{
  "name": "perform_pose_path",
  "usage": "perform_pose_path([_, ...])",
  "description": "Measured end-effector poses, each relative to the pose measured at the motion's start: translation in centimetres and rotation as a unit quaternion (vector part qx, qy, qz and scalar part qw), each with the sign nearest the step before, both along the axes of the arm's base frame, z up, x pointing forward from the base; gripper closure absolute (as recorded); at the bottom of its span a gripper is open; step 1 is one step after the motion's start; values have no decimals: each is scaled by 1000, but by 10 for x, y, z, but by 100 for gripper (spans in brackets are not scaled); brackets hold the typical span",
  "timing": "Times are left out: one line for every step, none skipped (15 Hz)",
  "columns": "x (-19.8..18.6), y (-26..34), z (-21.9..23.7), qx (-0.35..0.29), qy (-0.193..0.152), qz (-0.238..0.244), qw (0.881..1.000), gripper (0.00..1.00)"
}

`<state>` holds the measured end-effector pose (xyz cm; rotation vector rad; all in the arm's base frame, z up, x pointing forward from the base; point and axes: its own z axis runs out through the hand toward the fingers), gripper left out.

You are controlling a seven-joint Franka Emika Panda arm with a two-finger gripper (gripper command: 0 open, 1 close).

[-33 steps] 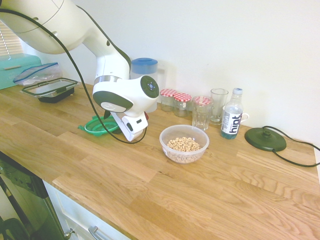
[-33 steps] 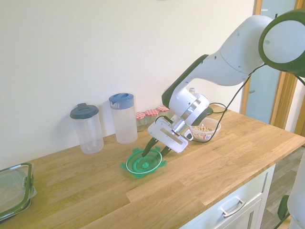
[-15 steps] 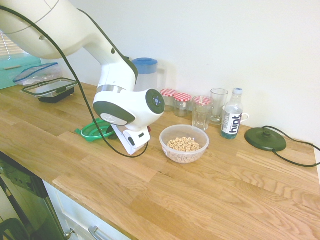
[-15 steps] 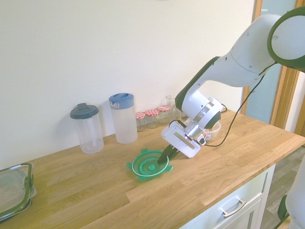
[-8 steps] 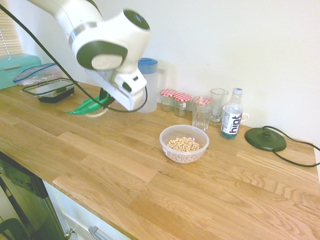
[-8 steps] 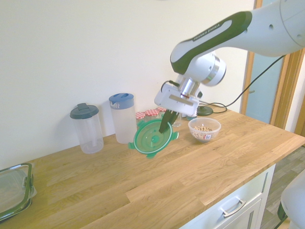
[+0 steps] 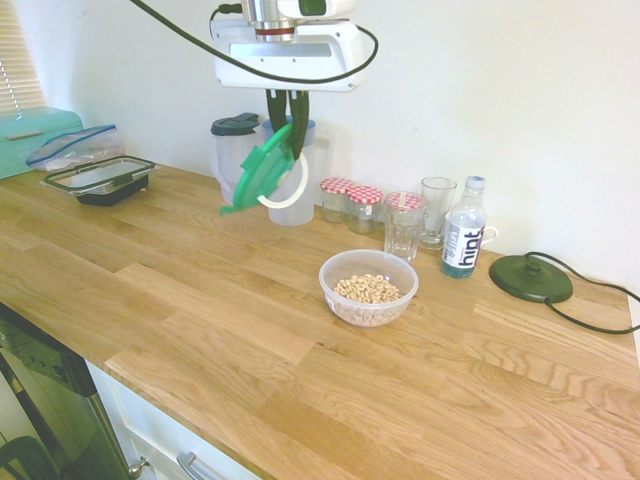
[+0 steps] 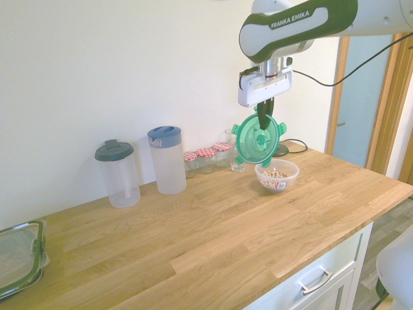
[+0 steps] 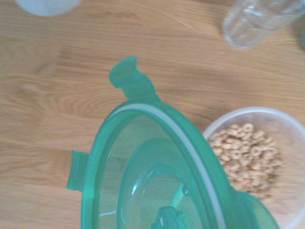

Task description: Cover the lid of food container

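Note:
My gripper (image 7: 285,135) is shut on the round green lid (image 7: 264,167), which hangs tilted on edge high above the counter. From the other side the lid (image 8: 257,139) shows its face, dangling just above and to the left of the food container (image 8: 277,174). That container (image 7: 368,287) is a clear round bowl of beige cereal rings on the wooden counter, below and to the right of the lid. In the wrist view the lid (image 9: 157,176) fills the foreground, with the bowl (image 9: 255,155) beside it.
Along the wall stand a grey-lidded jug (image 7: 234,150), red-checked jars (image 7: 352,204), two glasses (image 7: 404,226), a water bottle (image 7: 463,241) and a black round base (image 7: 531,278). A blue-lidded jug (image 8: 167,159) stands there too. A black-rimmed rectangular container (image 7: 100,179) sits far left.
The arm has lifted the green lid off the counter and swung it up and toward the cereal bowl. The lid has tipped from nearly flat to hanging on edge.

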<state>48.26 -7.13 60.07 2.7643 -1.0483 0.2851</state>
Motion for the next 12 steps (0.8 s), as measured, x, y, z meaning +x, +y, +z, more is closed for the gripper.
perform_pose_path([4, -6, 3, -36, 1, -2, 999, 100])
perform_pose_path([8, -11, 4, -74, 2, -6, 997, 100])
perform_pose_path([12, -14, 1, -109, 2, -9, 994, 100])
perform_pose_path([18, -17, -3, -144, 2, -11, 989, 100])
perform_pose_path([24, -21, -8, -181, 1, -12, 983, 100])
perform_pose_path([29, -24, -15, -216, 1, -13, 976, 100])
perform_pose_path([33, -26, -22, -250, 2, -16, 968, 100])
perform_pose_path([32, -26, -33, -283, 2, -21, 959, 100])
perform_pose_path([30, -23, -46, -316, 0, -26, 949, 100])
perform_pose_path([28, -19, -59, -346, -3, -32, 938, 100])
perform_pose_path([26, -15, -70, -377, -7, -38, 926, 100])
perform_pose_path([25, -12, -81, -407, -11, -45, 912, 100])
